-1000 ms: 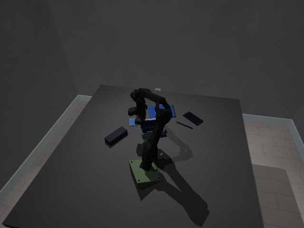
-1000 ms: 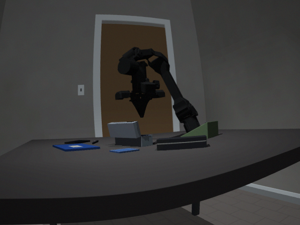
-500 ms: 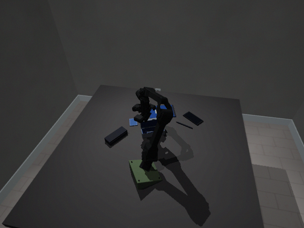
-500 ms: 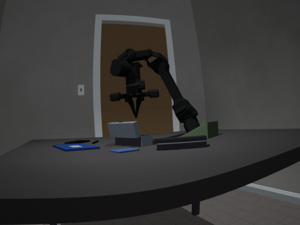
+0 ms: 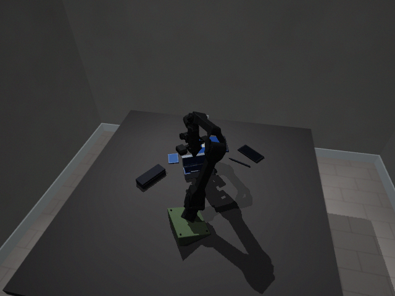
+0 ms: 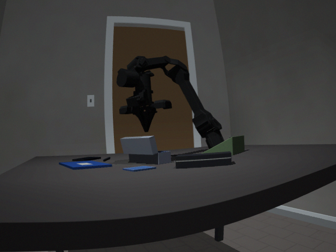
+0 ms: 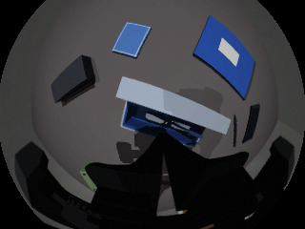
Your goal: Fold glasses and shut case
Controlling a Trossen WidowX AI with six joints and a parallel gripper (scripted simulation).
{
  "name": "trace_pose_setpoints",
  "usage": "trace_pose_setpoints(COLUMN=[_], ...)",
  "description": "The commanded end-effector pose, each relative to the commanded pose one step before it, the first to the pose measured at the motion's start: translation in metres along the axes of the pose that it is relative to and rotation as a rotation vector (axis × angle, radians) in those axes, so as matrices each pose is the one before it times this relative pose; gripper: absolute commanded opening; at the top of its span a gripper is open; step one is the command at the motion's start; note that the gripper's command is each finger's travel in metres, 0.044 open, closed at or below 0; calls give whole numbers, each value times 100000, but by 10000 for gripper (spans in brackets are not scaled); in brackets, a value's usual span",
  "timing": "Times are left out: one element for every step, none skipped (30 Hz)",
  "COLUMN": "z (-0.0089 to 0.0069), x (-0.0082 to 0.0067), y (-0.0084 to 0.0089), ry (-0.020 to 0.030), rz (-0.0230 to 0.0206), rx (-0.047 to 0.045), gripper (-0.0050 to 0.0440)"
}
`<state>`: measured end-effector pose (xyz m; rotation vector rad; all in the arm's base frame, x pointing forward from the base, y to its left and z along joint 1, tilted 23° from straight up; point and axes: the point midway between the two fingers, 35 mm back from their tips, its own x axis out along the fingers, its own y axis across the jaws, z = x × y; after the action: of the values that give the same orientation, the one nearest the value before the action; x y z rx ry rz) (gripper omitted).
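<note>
The glasses case (image 6: 146,153) stands open on the dark table, its grey lid (image 6: 138,145) upright; it also shows in the top view (image 5: 194,164) and in the wrist view (image 7: 167,114). Its inside is blue. The glasses (image 7: 168,122) lie inside the case, partly hidden by my fingers. My gripper (image 6: 146,129) is shut and empty. It points straight down and hangs a short way above the lid, apart from it. In the wrist view my fingertips (image 7: 167,135) sit over the case opening.
A long black box (image 6: 203,159) lies beside the case, a small blue card (image 6: 139,168) in front of it, a blue book (image 6: 84,164) to the side, with a pen (image 5: 239,162) and a black phone (image 5: 250,153) nearby. My green base (image 5: 188,224) sits on the table.
</note>
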<state>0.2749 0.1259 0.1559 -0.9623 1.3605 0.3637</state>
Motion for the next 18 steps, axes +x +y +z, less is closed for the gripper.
trace_pose_setpoints(z=[-68,-34,0,0,-28,-22,-17,-11,-5,1,7,13,19,25,31,37,43,49], x=[-596,-15,0,0,-16,-16,-16,-16,-16,-16,-17,-17,-17,-17,-17,-18,-18,-18], y=[-941,-212,0,0,-213,-214,-215,-215,-216,-216,-216,-216,-216,-216,-215,-214,-214,-213], ry=[-2118,-19,0,0,-19,-19,-19,-19,-19,-19,-19,-20,-20,-21,-21,-22,-23,-24], rz=[88,16,0,0,14,13,12,10,9,7,6,5,3,2,1,0,-1,-3], rx=[12906,3479,0,0,3479,3479,3479,3479,3479,3479,3479,3479,3479,3479,3479,3479,3479,3479], gripper=[0,0,0,0,0,0,0,0,0,0,0,0,0,0,0,0,0,0])
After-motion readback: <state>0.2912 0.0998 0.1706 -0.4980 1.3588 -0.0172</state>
